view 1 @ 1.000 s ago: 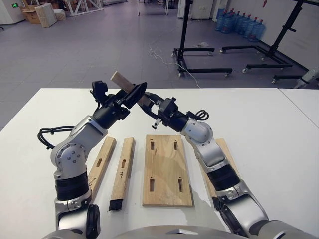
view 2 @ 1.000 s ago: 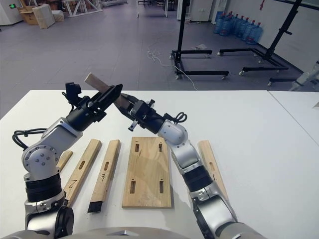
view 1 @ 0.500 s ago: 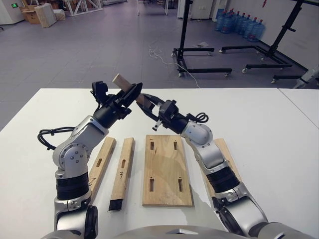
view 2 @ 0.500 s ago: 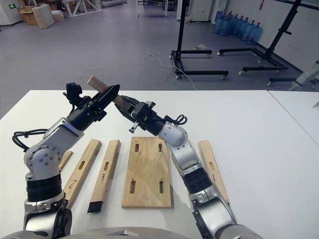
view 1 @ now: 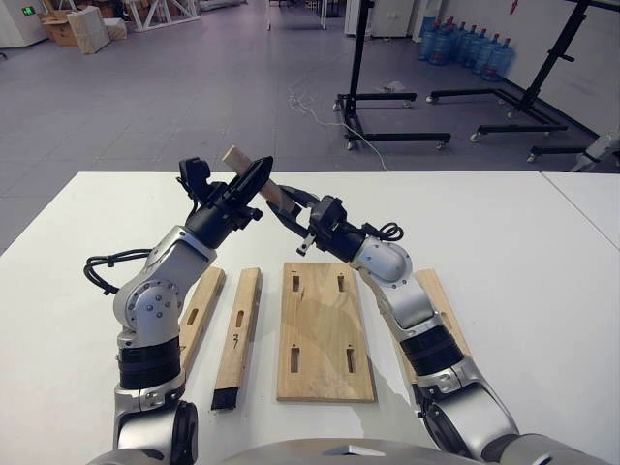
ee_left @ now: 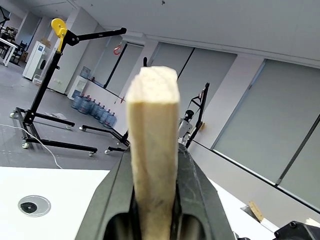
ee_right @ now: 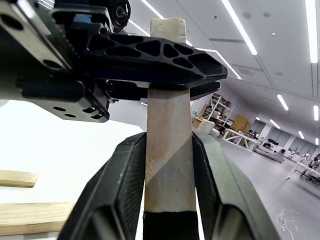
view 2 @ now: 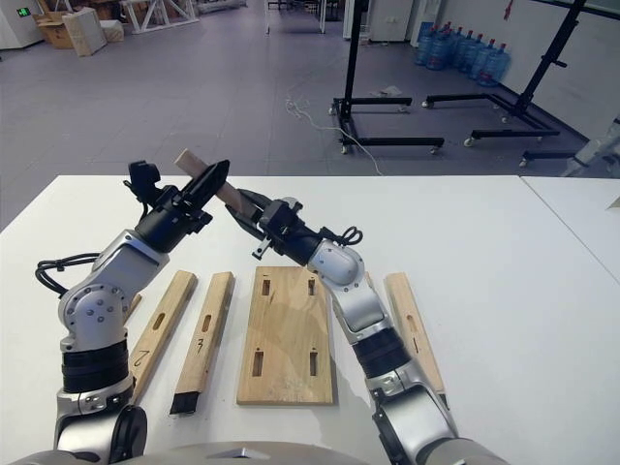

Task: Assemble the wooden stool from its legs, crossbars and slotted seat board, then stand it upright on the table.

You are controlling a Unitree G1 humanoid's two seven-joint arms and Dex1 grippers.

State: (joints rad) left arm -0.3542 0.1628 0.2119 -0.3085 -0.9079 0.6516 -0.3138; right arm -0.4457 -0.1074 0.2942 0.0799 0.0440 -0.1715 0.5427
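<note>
Holding one wooden bar (view 1: pixel 275 193) between them, the two pincers meet in the air above the far end of the seat board (view 1: pixel 325 329), which lies flat on the table (view 1: pixel 523 291). In the left eye view the bar's long axis slants up from the right pincer (view 1: pixel 289 205) toward the robot's left and away from the body. The left pincer (view 1: pixel 254 179) grips it higher up, and the bare top end pokes out beyond that grip. The two grips sit just beside each other on the same bar, so neither arm is clearly the nearer one.

The right eye view shows the same slant, with the bar's pale tip (view 2: pixel 189 158) sticking out past the left pincer. Four slotted legs (view 2: pixel 203 339) lie flat beside the board, two on the robot's left and two on its right.

From the left wrist view, the bar (ee_left: pixel 152 150) runs straight out between the jaws, which press on both of its sides with no gap to be seen.

From the right wrist view, the jaws close snugly on the bar (ee_right: pixel 169 145) near its dark lower end, and the left pincer (ee_right: pixel 150 57) crosses the bar farther up.

My reading is that the next move depends on this shared axis: one pincer has to let go before the other can swing the bar toward a slot.
</note>
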